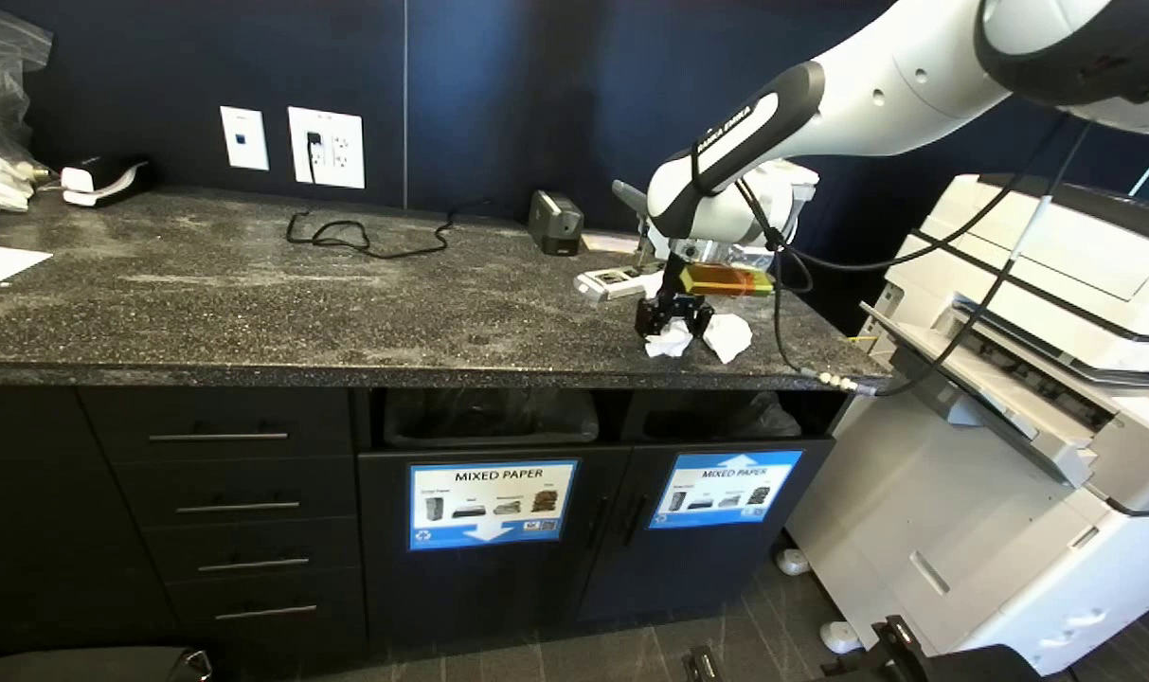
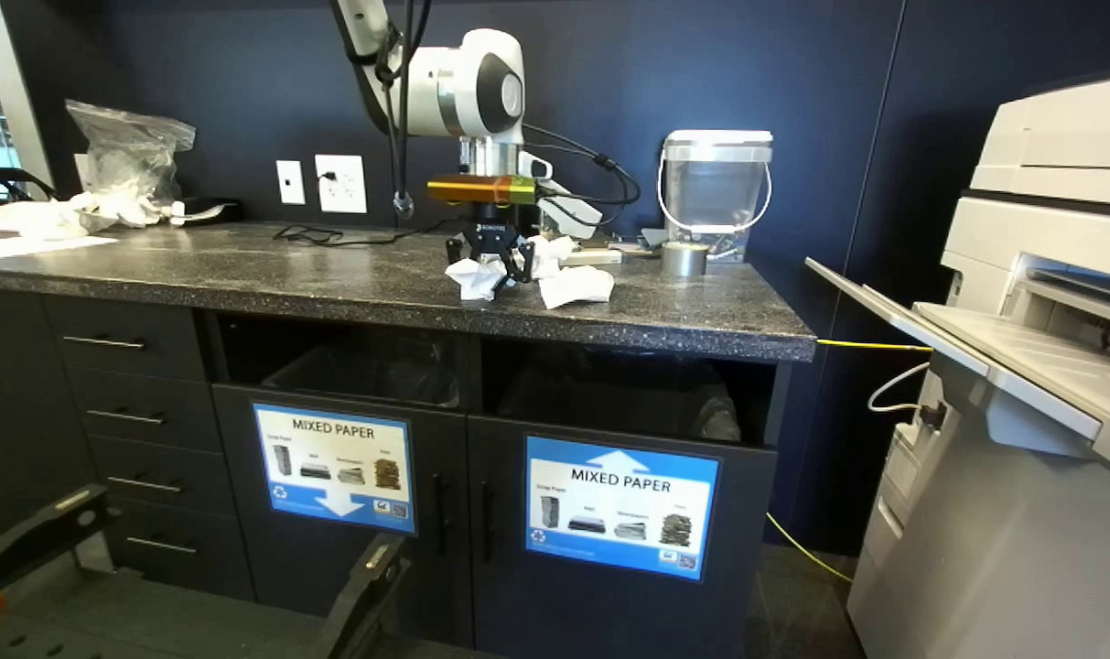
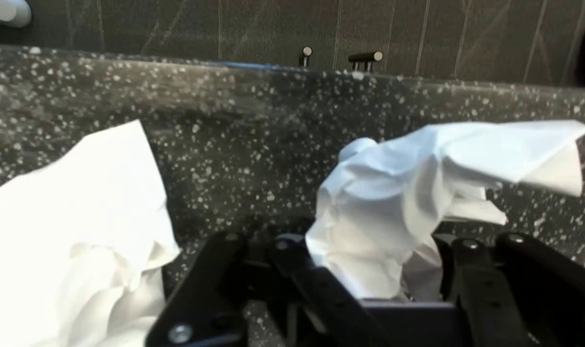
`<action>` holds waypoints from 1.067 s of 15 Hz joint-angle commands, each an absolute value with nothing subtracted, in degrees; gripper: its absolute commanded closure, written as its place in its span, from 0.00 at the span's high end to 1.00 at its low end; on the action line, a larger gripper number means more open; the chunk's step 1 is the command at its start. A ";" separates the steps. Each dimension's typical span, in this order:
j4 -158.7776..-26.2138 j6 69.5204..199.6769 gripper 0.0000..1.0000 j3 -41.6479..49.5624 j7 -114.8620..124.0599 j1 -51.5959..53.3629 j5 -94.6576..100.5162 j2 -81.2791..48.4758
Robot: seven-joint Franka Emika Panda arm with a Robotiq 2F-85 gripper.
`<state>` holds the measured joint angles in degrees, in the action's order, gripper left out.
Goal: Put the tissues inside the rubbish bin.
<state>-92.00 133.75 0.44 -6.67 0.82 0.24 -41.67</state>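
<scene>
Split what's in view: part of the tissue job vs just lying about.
For the job: gripped tissue in the tool; loose tissue beside it; rear tissue; up-arrow bin or down-arrow bin, both marked MIXED PAPER, can't tell which is meant.

Just around: clear bucket; grey cylinder; plastic bag; printer.

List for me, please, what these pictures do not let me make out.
Bottoms of the MIXED PAPER bins: hidden by cabinet doors, both exterior views.
Small print on the MIXED PAPER signs: too small, both exterior views.
Rear crumpled tissue: partly behind the gripper, in an exterior view.
Tissue beside the gripper: cut off by left edge, wrist view.
</scene>
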 commanded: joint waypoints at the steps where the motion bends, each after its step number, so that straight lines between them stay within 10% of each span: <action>1: -100.42 134.49 0.14 -1.05 -13.73 -1.16 2.88 -35.59; 16: -127.47 172.35 0.14 -3.89 -14.14 -6.89 -0.69 -27.32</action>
